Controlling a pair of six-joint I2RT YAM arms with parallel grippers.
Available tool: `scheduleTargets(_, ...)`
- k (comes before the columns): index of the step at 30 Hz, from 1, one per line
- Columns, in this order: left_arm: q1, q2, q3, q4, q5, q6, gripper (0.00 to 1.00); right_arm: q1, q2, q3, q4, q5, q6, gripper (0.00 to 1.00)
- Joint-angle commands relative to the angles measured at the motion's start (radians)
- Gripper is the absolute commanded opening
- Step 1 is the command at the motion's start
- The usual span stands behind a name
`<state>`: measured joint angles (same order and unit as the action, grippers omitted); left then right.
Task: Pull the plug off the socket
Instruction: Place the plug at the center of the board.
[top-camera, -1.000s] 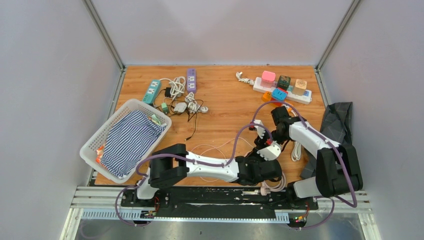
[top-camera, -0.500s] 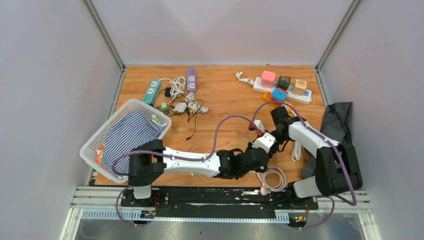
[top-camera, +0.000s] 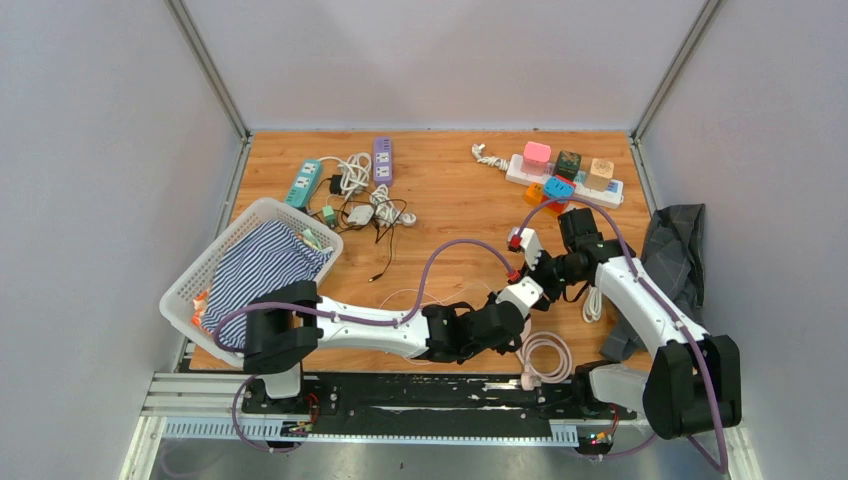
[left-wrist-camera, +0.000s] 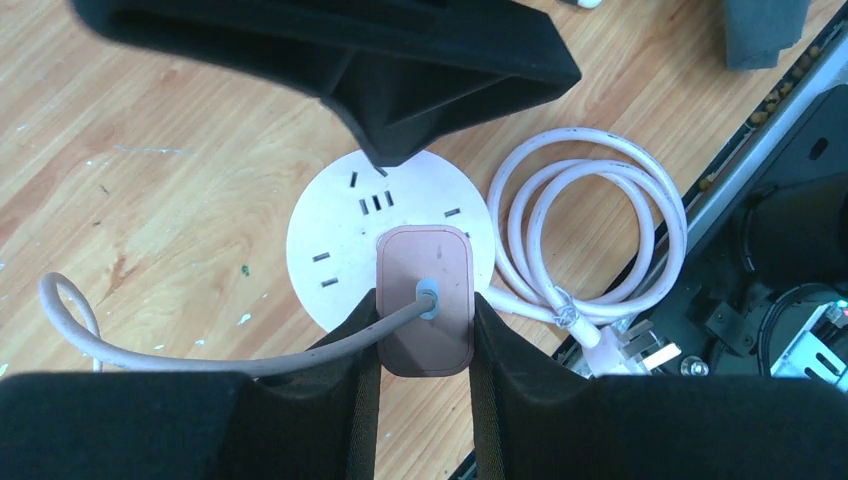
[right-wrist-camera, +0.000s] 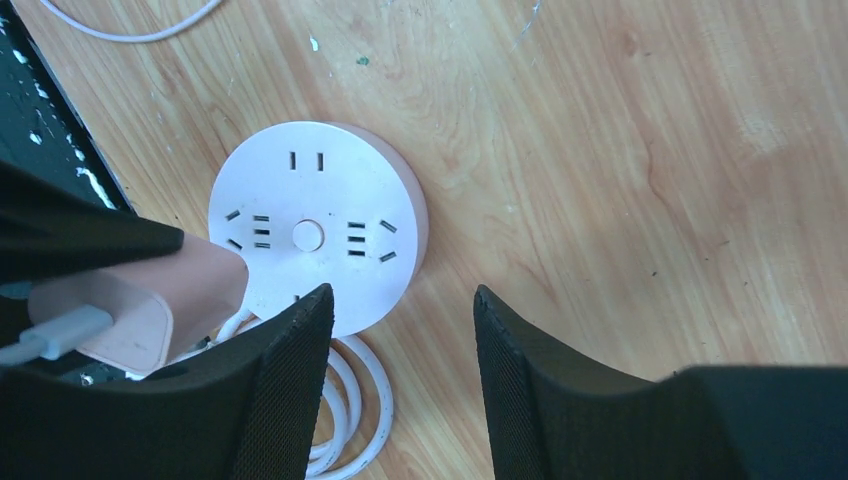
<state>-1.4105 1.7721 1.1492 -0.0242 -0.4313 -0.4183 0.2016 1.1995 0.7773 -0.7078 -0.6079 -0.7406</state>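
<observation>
Cable coil (left-wrist-camera: 590, 230): beside the socket, towards my arm bases.
Left gripper (left-wrist-camera: 425, 302): clenched on the pink plug (left-wrist-camera: 420, 260), at the socket's near edge.
Plug: its pins are out.
Socket (left-wrist-camera: 335, 230): round, white.
Right gripper (right-wrist-camera: 400, 295): fingers spread, empty, above the socket.
Remaining: I judge, setting the plug down.

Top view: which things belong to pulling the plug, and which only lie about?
In the job: pink plug, round socket, left gripper.
Lying about: basket, teal strip, purple strip, white strip with adapters, grey cloth, tangled cables.
</observation>
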Motion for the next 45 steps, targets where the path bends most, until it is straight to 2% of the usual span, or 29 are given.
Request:
scheduleTargets(1,-0.004,-0.073,-0.032,0.02,-0.024,0.027,0.0,-0.034,-0.047,0.027,-0.047,-0.051,-0.025,0.56)
scheduleTargets(9,-0.004,-0.129,-0.078,0.018,-0.066,0.059,0.0,-0.098,-0.098,0.038,-0.064,-0.001,-0.08,0.54)
scheduleTargets(16,0.002,-0.157,-0.093,-0.009,-0.122,0.085,0.0,-0.113,-0.091,0.0,-0.014,0.089,-0.101,0.54)
scheduleTargets(25,0.043,-0.175,-0.042,-0.138,-0.191,0.132,0.0,-0.126,-0.071,-0.01,0.0,0.126,-0.109,0.53)
scheduleTargets(36,0.168,-0.308,0.005,-0.3,-0.286,0.217,0.0,-0.128,-0.056,-0.013,0.005,0.138,-0.114,0.53)
scheduleTargets(45,0.322,-0.363,0.09,-0.378,-0.272,0.314,0.0,-0.128,-0.045,-0.015,0.007,0.146,-0.115,0.53)
